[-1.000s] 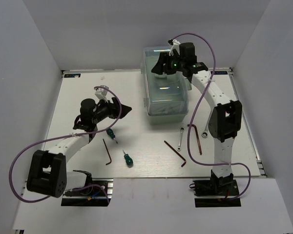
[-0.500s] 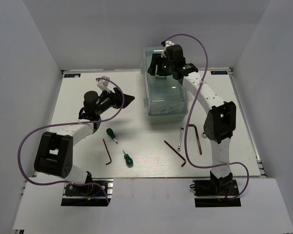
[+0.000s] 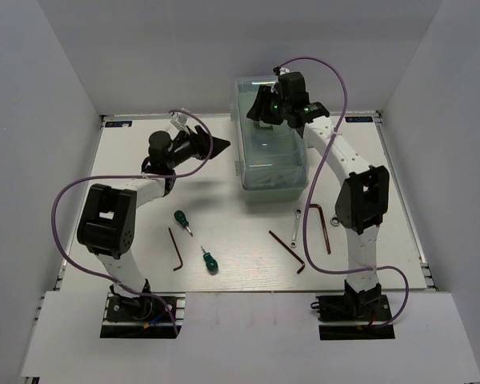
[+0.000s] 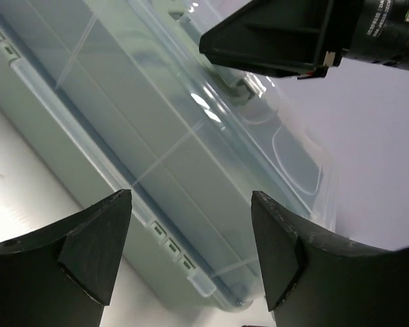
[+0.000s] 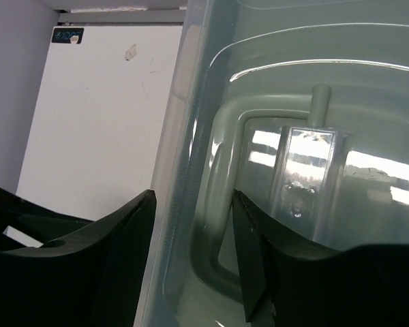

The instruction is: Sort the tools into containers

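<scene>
The pale green toolbox [image 3: 275, 156] with its clear lid shut stands at the back of the table. My right gripper [image 3: 258, 118] hangs over its far left corner. In the right wrist view it [image 5: 191, 259] is open, its jaws astride the lid's left rim beside the handle [image 5: 221, 197]. My left gripper [image 3: 222, 146] is open and empty, pointing at the box's left side [image 4: 123, 136]. Two green-handled screwdrivers [image 3: 182, 222] [image 3: 210, 261], three hex keys [image 3: 174, 250] [image 3: 289, 250] [image 3: 326, 228] and two small wrenches [image 3: 296, 224] [image 3: 314, 210] lie on the table.
White walls close in the table [image 3: 144, 160] on the left, back and right. Purple cables [image 3: 60, 208] loop from both arms. The right arm's links [image 3: 360, 200] rise just right of the wrenches and one hex key.
My left arm has swung up and to the right, toward the toolbox. My right gripper has stayed over the lid's far corner, and its jaws have narrowed.
</scene>
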`<state>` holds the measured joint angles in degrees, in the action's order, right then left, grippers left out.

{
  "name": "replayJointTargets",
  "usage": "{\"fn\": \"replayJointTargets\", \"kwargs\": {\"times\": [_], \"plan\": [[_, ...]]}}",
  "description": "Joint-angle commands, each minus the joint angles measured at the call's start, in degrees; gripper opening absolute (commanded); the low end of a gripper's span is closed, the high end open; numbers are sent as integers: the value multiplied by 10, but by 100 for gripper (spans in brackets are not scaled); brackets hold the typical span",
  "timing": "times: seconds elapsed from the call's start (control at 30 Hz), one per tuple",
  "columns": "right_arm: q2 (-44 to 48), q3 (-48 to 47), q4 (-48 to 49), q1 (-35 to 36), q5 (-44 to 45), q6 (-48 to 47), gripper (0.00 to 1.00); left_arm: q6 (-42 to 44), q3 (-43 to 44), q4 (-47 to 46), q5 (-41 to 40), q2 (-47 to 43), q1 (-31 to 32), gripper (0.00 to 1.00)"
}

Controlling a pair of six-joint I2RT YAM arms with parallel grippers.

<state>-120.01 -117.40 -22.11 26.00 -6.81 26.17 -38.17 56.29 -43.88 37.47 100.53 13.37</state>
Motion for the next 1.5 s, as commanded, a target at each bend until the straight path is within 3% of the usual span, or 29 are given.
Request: {"fn": "replayJointTargets", "kwargs": {"times": [0.0, 0.4, 0.57, 0.7, 1.0, 1.47], "plan": [[13, -31, -12, 4, -53, 28, 54, -16, 43, -29, 25, -2, 3, 81], [28, -38, -8, -6, -89, 42, 53, 6, 163, 50, 43, 25, 15, 79], [32, -34, -4, -11, -95, 46, 53, 12, 214, 82, 43, 56, 32, 69], [32, -30, -2, -12, -103, 50, 51, 23, 272, 128, 48, 96, 51, 53], [29, -32, 8, -26, -130, 76, 48, 55, 285, 182, 29, 101, 68, 53], [33, -21, 29, -42, -169, 112, 44, 92, 377, 278, -15, 149, 89, 53]]}}
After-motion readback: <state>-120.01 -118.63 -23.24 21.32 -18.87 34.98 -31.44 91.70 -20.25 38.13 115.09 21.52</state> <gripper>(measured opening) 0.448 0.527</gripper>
